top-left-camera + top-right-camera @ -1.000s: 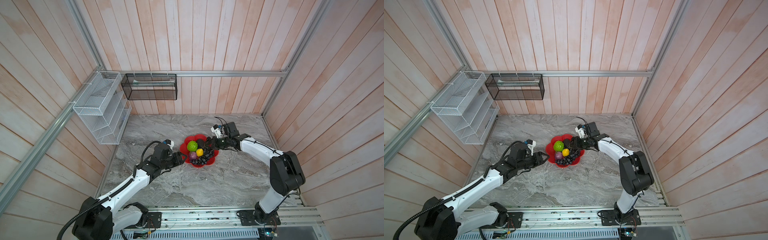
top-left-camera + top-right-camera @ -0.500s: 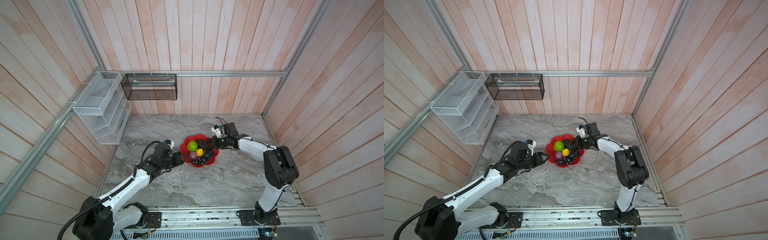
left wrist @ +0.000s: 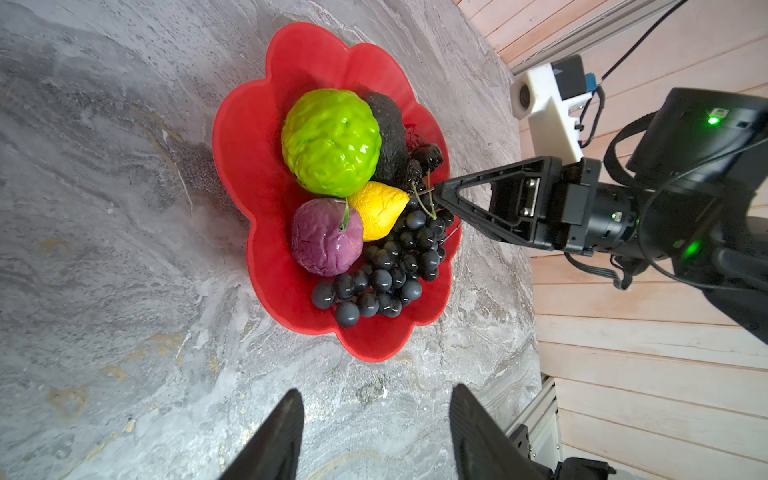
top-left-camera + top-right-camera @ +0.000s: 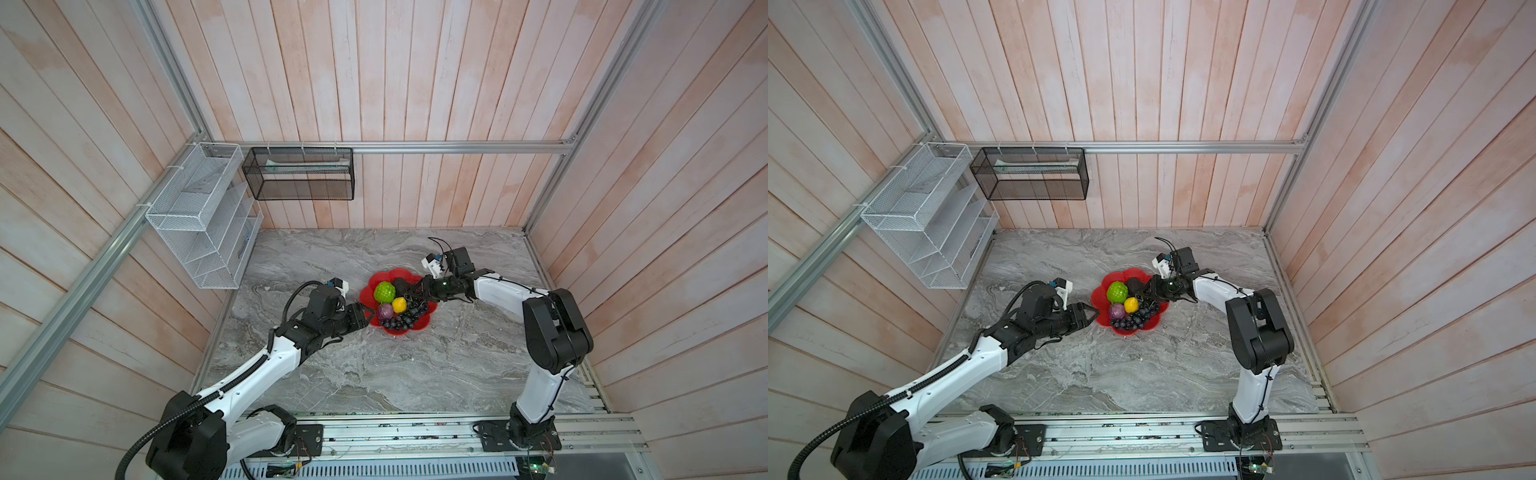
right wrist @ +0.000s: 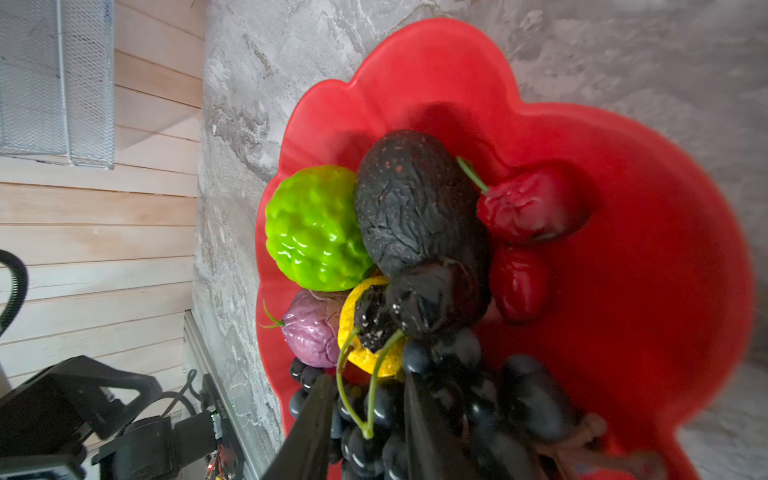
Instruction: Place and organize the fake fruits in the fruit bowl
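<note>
Red bowl (image 5: 623, 291) holds the black cherries (image 5: 428, 295): right gripper (image 5: 365, 386), shut a second ago, now stands parted around their stems; placement looks nearly done. Left gripper (image 3: 375, 392) hovers open, empty, beside it.

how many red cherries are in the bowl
2. One red cherry lies beside the black oval fruit in the red bowl; the second red cherry lies next to it, nearer the grapes. Others could be hidden under the pile.

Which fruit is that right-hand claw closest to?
The black cherry pair: its green stems run between the right gripper's parted fingertips, above the grapes. The red pair lies apart.
</note>
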{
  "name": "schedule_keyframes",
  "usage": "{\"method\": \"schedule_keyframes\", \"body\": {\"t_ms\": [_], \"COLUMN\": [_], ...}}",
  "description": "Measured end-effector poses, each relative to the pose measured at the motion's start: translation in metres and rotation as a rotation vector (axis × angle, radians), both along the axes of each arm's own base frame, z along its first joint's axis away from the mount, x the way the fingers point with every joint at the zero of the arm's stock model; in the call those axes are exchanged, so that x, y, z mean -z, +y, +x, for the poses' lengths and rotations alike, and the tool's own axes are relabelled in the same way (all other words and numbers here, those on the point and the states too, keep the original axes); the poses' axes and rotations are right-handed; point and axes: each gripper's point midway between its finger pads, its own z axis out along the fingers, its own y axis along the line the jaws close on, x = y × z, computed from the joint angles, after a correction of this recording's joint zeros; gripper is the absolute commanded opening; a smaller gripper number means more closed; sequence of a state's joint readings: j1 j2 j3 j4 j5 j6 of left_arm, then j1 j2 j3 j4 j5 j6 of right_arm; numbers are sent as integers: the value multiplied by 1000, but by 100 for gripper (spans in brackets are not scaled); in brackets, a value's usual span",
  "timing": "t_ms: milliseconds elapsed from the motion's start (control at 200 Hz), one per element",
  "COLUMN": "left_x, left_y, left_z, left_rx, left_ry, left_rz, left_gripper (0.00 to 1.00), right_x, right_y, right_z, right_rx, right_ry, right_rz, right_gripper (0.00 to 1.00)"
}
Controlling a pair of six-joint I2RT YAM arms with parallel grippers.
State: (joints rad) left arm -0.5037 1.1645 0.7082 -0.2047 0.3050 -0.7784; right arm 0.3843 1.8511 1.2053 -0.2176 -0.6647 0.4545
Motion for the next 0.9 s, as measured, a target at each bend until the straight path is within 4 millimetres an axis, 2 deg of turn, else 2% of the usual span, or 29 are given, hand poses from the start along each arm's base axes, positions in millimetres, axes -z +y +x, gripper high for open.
{"method": "schedule_keyframes", "body": {"t_ms": [75, 160, 260, 330, 460, 535, 575, 585, 600, 640, 700, 725, 800, 900], "left_x": [1, 3, 3, -3, -31, -56, -69, -72, -76, -86, -98, -102, -101, -73], "left_y": [0, 2, 7, 11, 24, 38, 47, 49, 54, 64, 80, 88, 112, 145], "left_z": [0, -1, 0, 4, 21, 38, 47, 48, 52, 57, 62, 63, 62, 58], "left_rx": [0, -4, -11, -28, -78, -125, -155, -159, -171, -197, -231, -248, -290, -337], "left_ry": [3, 10, 3, -21, -119, -202, -253, -264, -289, -343, -432, -475, -567, -606], "left_rz": [2, 14, 50, 78, 150, 202, 230, 236, 250, 282, 337, 359, 432, 555], "left_gripper": [59, 62, 76, 85, 90, 91, 93, 98, 100, 100, 100, 100, 100, 100], "right_x": [-4, -22, -60, -90, -151, -183, -195, -199, -203, -213, -229, -232, -237, -212], "right_y": [-3, -5, -9, -13, -27, -41, -50, -52, -56, -65, -84, -92, -119, -159], "right_z": [1, 4, 8, 9, 7, 3, 0, 0, 0, -1, 1, 1, -2, -10], "right_rx": [2, 4, 15, 33, 92, 142, 170, 179, 193, 223, 289, 317, 380, 453], "right_ry": [-19, -66, -168, -260, -462, -596, -660, -674, -697, -758, -861, -900, -1037, -1136], "right_rz": [-24, -35, -34, -35, -55, -72, -90, -92, -101, -130, -184, -206, -281, -393], "right_gripper": [32, 32, 35, 41, 56, 71, 77, 79, 80, 83, 94, 98, 98, 98]}}
